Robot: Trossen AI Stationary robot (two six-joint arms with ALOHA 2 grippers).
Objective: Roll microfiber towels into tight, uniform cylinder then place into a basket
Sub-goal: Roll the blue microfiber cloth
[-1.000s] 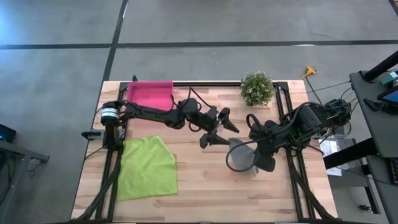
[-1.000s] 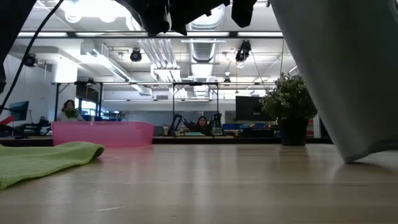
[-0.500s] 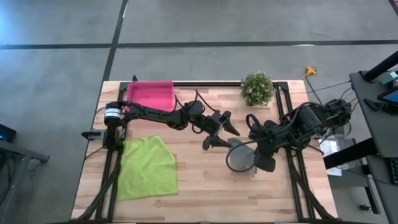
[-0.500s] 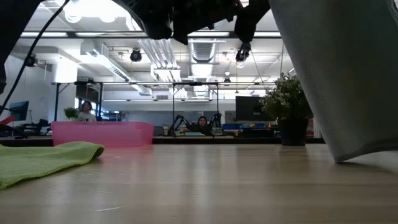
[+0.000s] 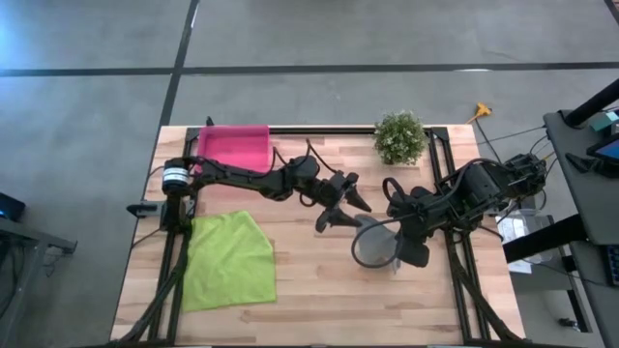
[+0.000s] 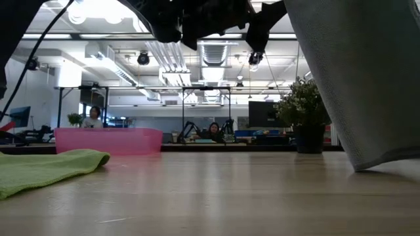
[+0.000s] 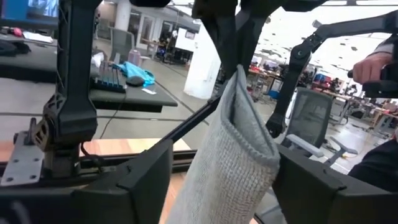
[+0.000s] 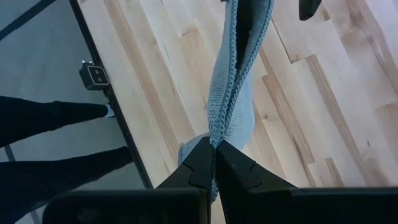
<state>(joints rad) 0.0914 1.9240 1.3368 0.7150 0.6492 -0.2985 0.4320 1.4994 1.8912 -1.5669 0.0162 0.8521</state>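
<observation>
Right gripper [image 8: 214, 152] jaws clamped on hanging grey towel [image 8: 239, 93]; left gripper [image 5: 340, 201] jaws spread, straddling towel's free end, not gripping.

We count two microfiber towels: one lime green towel [image 5: 229, 261] lying on the tabletop [image 5: 309, 295], and one grey towel [image 5: 375, 244] hanging above it. We count one pink basket [image 5: 232, 147] and one small potted plant [image 5: 399, 136]. We see two dark arms, each with one end effector: the left end effector [image 5: 338, 201] and the right end effector [image 5: 398, 230], so two end effectors in all, with two fingers apiece. There is one wooden tabletop. In the low view we make out two people [image 6: 94, 115] seated in the room behind. In the right wrist view, two dark-trousered legs [image 8: 43, 115] stand beside the tabletop.
</observation>
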